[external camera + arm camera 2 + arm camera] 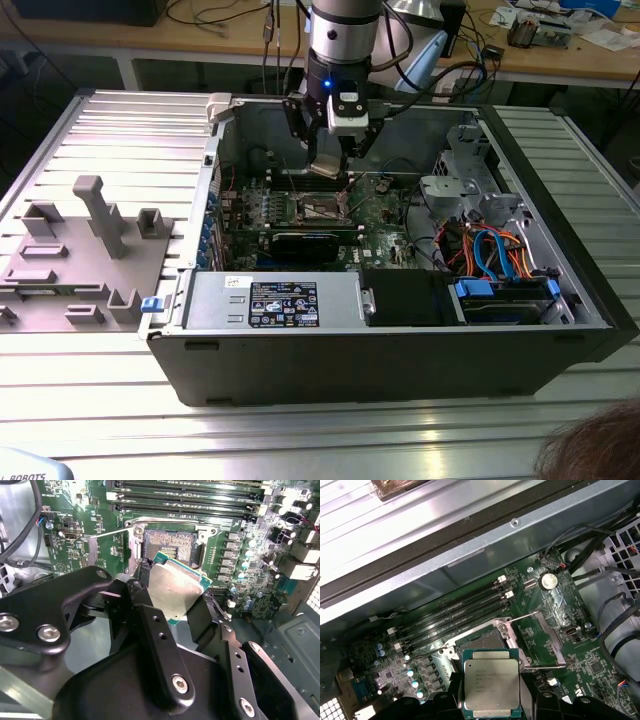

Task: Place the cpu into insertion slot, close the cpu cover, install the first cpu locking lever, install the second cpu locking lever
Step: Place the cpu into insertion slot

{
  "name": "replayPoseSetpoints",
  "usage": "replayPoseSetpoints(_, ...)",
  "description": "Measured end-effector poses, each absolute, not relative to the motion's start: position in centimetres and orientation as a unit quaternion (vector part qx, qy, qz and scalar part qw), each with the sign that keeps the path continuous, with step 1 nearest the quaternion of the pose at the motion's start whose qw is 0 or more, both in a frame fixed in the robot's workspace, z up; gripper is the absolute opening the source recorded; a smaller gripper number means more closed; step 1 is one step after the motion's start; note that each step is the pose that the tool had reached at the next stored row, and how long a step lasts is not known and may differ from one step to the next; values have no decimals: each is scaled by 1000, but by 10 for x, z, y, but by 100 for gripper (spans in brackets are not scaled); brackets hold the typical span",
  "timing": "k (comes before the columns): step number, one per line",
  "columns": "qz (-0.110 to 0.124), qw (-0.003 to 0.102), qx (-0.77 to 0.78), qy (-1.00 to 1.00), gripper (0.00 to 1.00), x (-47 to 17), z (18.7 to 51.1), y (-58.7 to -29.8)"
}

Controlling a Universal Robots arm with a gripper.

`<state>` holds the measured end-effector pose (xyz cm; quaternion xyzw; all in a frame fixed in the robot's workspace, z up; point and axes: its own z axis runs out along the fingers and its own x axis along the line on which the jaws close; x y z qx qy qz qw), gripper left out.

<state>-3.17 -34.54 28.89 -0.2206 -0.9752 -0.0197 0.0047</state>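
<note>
In the exterior view, an open computer case lies on a ribbed metal counter, with a grey fixture block on the exterior view's left. The arm reaches down from the far side into the case. Its jaws are clenched on the cpu, held clear above the green circuit board. The insertion slot sits just beneath them.

In the second wrist view, the cpu is pinched at two opposite edges by the black fingers. Its dull silver top shows, and it is tilted. The insertion slot lies bare just past it, its contact field exposed, and the chip is not seated. The cpu cover stands swung up beside the slot, and a thin lever wire sticks out loose near it.

In the first wrist view, the cpu faces the camera between the jaws and hides part of the insertion slot. The cpu cover is folded back off the slot, and the lever wire is raised.
</note>
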Motion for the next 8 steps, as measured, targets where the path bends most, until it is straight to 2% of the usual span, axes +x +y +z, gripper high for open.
replayPoseSetpoints(8, -20, 4, -241, -970, 54, -32, 288, -345)
